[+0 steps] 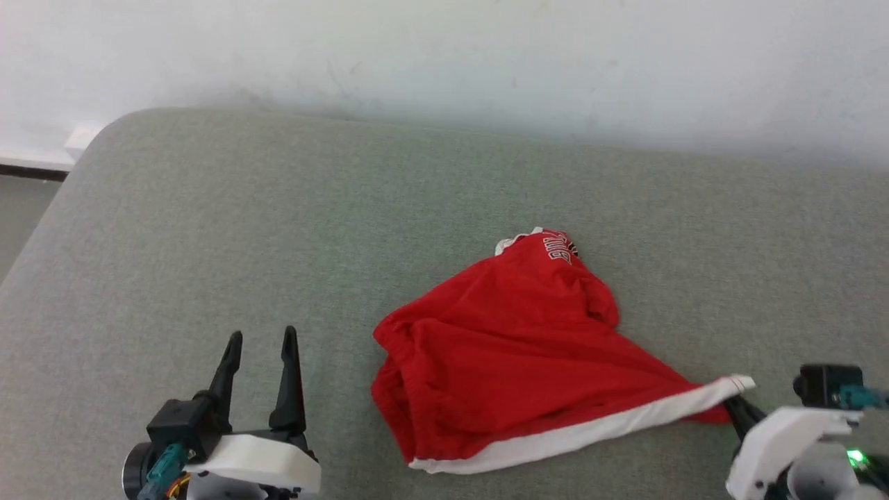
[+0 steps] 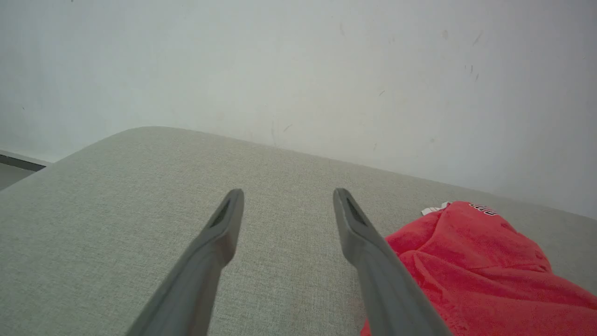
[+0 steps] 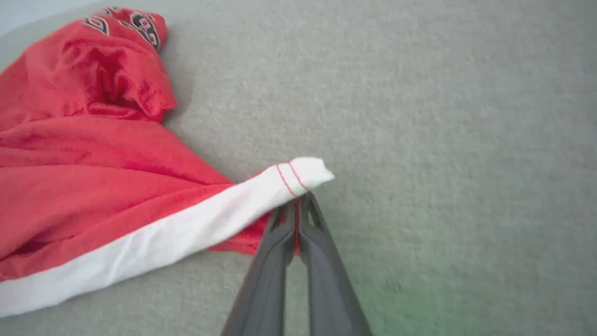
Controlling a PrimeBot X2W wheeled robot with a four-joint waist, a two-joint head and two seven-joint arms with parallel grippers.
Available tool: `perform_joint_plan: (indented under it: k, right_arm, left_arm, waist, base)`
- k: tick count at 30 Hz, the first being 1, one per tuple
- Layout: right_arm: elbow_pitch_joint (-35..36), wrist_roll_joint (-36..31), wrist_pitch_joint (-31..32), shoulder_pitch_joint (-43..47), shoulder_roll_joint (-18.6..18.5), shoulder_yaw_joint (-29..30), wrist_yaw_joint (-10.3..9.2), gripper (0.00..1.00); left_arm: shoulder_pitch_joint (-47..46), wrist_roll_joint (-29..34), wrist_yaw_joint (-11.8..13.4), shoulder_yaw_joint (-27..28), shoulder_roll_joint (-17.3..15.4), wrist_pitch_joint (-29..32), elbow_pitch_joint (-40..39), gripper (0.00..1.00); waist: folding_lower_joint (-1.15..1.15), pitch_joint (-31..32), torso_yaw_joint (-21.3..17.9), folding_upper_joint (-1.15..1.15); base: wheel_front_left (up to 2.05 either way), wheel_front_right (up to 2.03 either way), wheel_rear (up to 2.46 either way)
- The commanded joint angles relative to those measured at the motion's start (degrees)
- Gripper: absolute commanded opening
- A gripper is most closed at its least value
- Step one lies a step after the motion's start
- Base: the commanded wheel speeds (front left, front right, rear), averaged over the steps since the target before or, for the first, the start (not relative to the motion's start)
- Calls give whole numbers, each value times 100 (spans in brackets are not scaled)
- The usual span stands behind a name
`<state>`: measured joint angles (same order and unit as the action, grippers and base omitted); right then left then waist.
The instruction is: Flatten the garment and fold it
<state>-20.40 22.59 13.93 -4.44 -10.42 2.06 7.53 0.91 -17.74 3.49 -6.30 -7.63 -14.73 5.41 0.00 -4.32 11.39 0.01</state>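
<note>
The garment (image 1: 514, 347) is a bright red pair of shorts with a white side stripe, lying crumpled on a grey-green cushion (image 1: 278, 229). Its white-trimmed corner is stretched out to the right. My right gripper (image 1: 735, 404) is shut on that corner; in the right wrist view its fingertips (image 3: 297, 205) pinch the cloth of the garment (image 3: 93, 186) just under the white tip. At the lower left my left gripper (image 1: 262, 337) stands open with nothing between its fingers. In the left wrist view the left gripper (image 2: 288, 196) points over bare cushion, with the garment (image 2: 485, 270) to its right.
A pale wall (image 1: 444, 55) rises behind the cushion. The cushion's rounded left corner (image 1: 104, 139) drops off to a floor strip. Bare cushion surface (image 1: 173, 264) stretches to the left of the garment and behind it.
</note>
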Motion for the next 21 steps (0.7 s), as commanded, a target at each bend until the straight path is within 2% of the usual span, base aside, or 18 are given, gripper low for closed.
perform_joint_plan:
  k: [1, 2, 3, 4, 8, 12, 21]
  right_arm:
    - [168, -202, 104, 232, 98, 192, -4, 0]
    - [274, -275, 178, 351, 174, 302, -4, 19]
    - [370, -316, 236, 448, 259, 379, -4, 45]
    - [458, -370, 273, 528, 321, 415, -4, 100]
    - [893, -581, -12, 706, 492, 534, -4, 100]
    - [1440, -820, -404, 941, 603, 595, -4, 100]
    - [2755, -1214, -265, 1614, 720, 454, -4, 100]
  left_arm:
    - [73, 50, -54, 26, 8, -27, 25, 100]
    - [73, 63, -61, 32, 8, -27, 27, 100]
    - [72, 79, -69, 32, 9, -27, 33, 100]
    - [74, 90, -80, 26, 9, -27, 44, 100]
    - [86, 81, -141, -38, -11, 30, 126, 100]
    - [123, -1, -223, -132, -89, 465, 7, 100]
    - [456, -398, -544, -703, -472, 3010, -828, 100]
  waist:
    - [0, 18, -127, -1]
    - [0, 10, -164, -1]
    - [0, 10, -194, -1]
    - [0, 9, -222, -1]
    - [0, 33, -289, -1]
    - [0, 135, -314, -1]
    - [0, 361, -447, -1]
  base:
    - [0, 0, 0]
    - [0, 0, 0]
    - [0, 0, 0]
    - [0, 0, 0]
    - [0, 0, 0]
    - [0, 0, 0]
    - [0, 0, 0]
